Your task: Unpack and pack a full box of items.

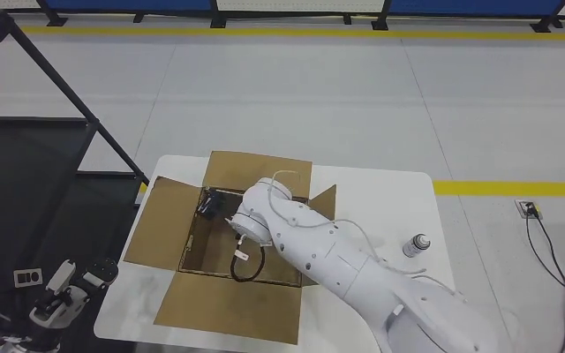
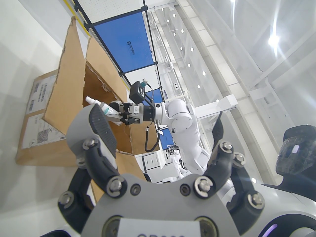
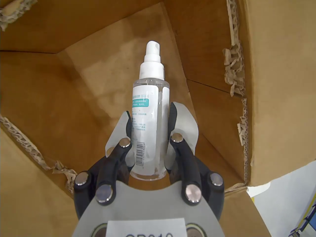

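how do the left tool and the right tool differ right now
The right tool is shut on a spray bottle; the left tool is open and empty. The right tool is over the open box; the left tool sits off the edge of the table. Both share the same two-finger build.

White table (image 1: pixel 380 199), rounded corners. Two things stand directly on it.

1. Cardboard box (image 1: pixel 163 222): on the left half, open, with all four flaps folded outward. The left flap reaches the table's left edge and the near flap lies toward the front edge.
2. Bottle (image 1: pixel 416 245): small and upright, near the right edge, well apart from the box.
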